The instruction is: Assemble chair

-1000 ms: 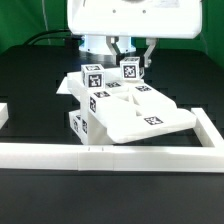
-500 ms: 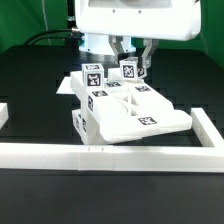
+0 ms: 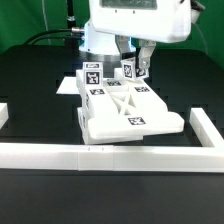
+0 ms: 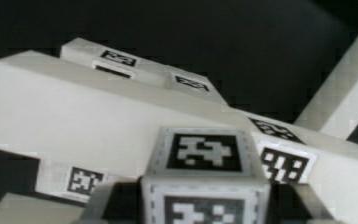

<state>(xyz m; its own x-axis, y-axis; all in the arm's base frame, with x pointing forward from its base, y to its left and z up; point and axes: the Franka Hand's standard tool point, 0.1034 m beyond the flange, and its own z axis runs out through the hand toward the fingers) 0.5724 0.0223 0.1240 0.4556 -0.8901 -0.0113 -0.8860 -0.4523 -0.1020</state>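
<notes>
The partly joined chair, chunky white panels and blocks with black-and-white tags, rests on the black table in the middle of the exterior view. My gripper hangs over its rear and is shut on an upright tagged leg block of the chair. In the wrist view that block fills the space between the dark fingers, and the gripper stays clamped on its sides. Beyond it the chair's broad white panel slopes away with several tags.
A long white border rail runs along the front, with a side piece at the exterior view's right and a short end at its left. Cables lie at the back left.
The chair has turned with the gripper: its front panel swung toward the exterior view's left and lies flatter. The tags on its left blocks still show. The grip has not changed.
</notes>
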